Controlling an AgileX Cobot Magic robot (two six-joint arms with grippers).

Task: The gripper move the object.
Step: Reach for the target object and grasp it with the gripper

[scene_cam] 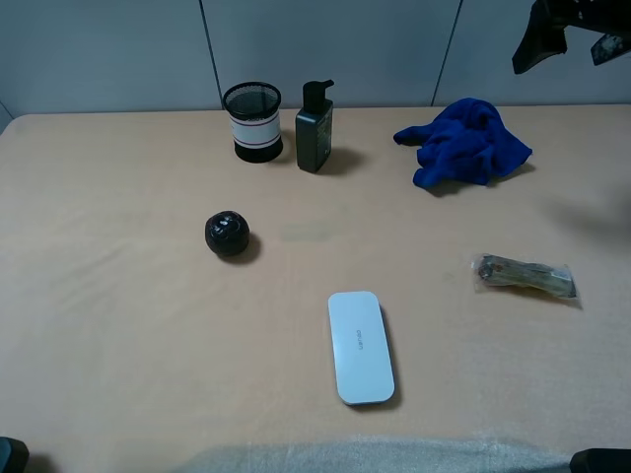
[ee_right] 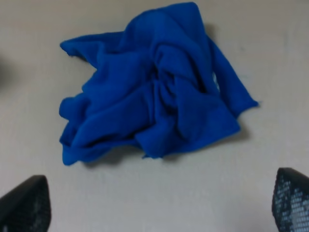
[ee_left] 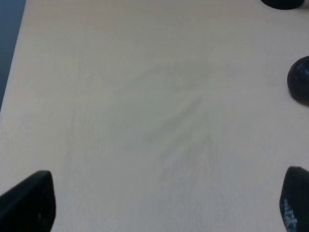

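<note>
While the right gripper [ee_right: 157, 205] is being held high over the table's [scene_cam: 128, 335] far right corner, its jaws are being shown wide apart, with nothing between them. The blue cloth [scene_cam: 461, 144] is being seen crumpled on the table below it, untouched. The left gripper [ee_left: 161, 205] is being held over bare table, jaws apart too, with a black ball [scene_cam: 228, 234] nearby. A bottle [scene_cam: 315, 128] and a mesh cup [scene_cam: 252, 121] are being shown left of the cloth.
</note>
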